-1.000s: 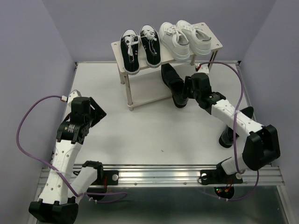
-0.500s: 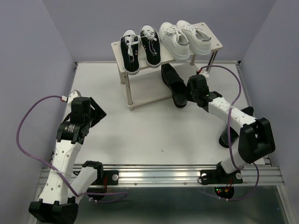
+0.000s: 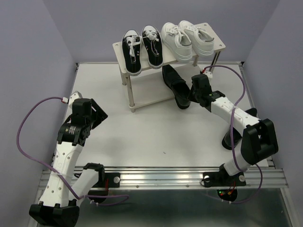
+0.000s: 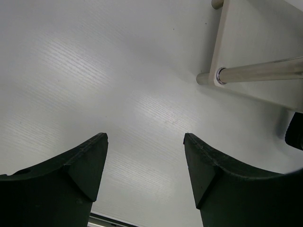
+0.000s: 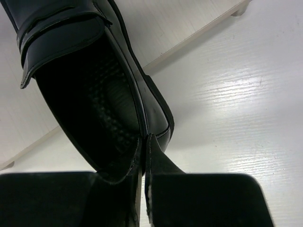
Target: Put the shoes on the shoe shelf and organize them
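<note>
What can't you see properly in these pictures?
- Loafer toe: right wrist view, cut off by the top edge.
- Dark thing by the right arm: top view, the arm covers most of it; maybe a shoe, cannot tell.
- Shelf, lower board: top view, mostly under the top board.
- Shelf again: left wrist view, cut by the edge; only a corner and leg show.

Overhead rear camera sees most of the scene; left wrist camera mostly faces the table, right one closely faces a black loafer.
</note>
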Controlling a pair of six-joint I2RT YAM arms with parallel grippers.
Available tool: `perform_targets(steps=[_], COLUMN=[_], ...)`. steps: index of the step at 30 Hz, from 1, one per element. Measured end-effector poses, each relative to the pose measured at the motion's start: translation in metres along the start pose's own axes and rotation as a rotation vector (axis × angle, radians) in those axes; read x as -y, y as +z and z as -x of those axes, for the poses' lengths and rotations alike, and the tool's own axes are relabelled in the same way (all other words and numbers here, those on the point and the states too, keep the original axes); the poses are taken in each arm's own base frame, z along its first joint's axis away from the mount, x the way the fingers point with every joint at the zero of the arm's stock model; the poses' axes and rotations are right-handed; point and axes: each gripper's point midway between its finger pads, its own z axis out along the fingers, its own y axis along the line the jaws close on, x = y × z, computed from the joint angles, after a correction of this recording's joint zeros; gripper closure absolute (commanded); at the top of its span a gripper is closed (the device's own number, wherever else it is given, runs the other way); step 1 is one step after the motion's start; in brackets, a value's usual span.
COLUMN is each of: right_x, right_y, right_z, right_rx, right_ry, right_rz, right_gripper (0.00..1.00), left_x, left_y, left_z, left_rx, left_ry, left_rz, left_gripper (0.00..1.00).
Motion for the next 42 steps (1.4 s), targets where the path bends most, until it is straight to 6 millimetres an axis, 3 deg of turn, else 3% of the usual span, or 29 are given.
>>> perform_targets(steps=[13, 23, 33, 42], right_x=[-0.008, -0.005, 0.001, -0.01], right_y=[-0.014, -0.011, -0.003, 0.023], right_z=[0.04, 0.052, 0.062, 0.061], right_rx=[0.064, 0.083, 0.106, 0.114], right_ry=[0.094, 0.158, 0.319, 0.432], right_rz=[-0.026, -0.05, -0.039, 0.016], right_gripper=[0.99, 0.99, 0.99, 0.99], left_x=[0.0, -0.002, -0.002, -0.004], left_y=[0.0, -0.002, -0.002, -0.003], left_z=[0.0, 0.0, 0.0, -0.002], left_rx=[-0.001, 0.002, 0.002, -0.001], left_ry=[0.0, 0.0, -0.001, 0.001], left_rz=[0.001, 0.003, 0.003, 0.011], left_gripper=[0.24, 0.24, 0.24, 0.24])
